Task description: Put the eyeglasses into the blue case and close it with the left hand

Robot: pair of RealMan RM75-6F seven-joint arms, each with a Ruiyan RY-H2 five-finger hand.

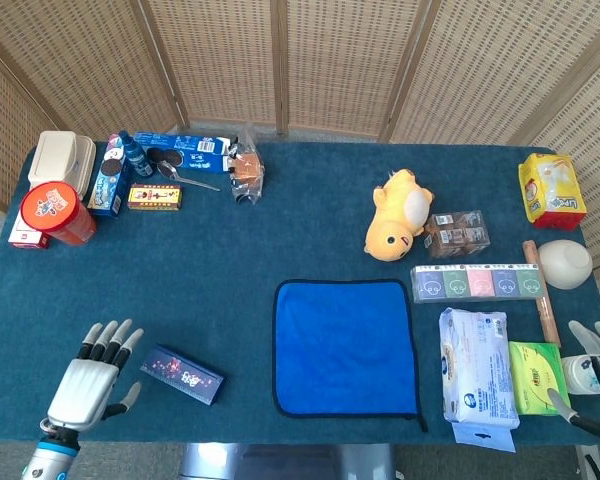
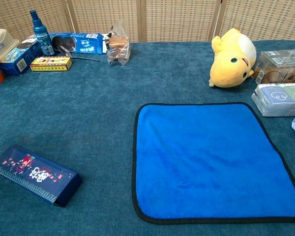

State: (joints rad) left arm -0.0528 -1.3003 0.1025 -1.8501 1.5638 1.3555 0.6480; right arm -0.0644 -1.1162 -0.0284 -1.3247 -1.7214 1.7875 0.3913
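Observation:
The dark blue case [image 1: 183,374] with a flower print lies shut on the teal table [image 1: 230,260], near the front left; the chest view shows it too [image 2: 35,174]. No eyeglasses show in either view. My left hand [image 1: 85,380] hovers just left of the case, apart from it, fingers spread and holding nothing. It is outside the chest view. My right hand [image 1: 594,368] sits at the table's right front edge, partly cut off, fingers apart with nothing plainly in them.
A blue cloth [image 1: 345,347] lies flat in the front middle, a yellow plush [image 1: 400,212] behind it. Wipes [image 1: 477,378] and boxes crowd the right side. A red tub [image 1: 55,212], a spray bottle [image 2: 40,27] and snack boxes stand at the back left.

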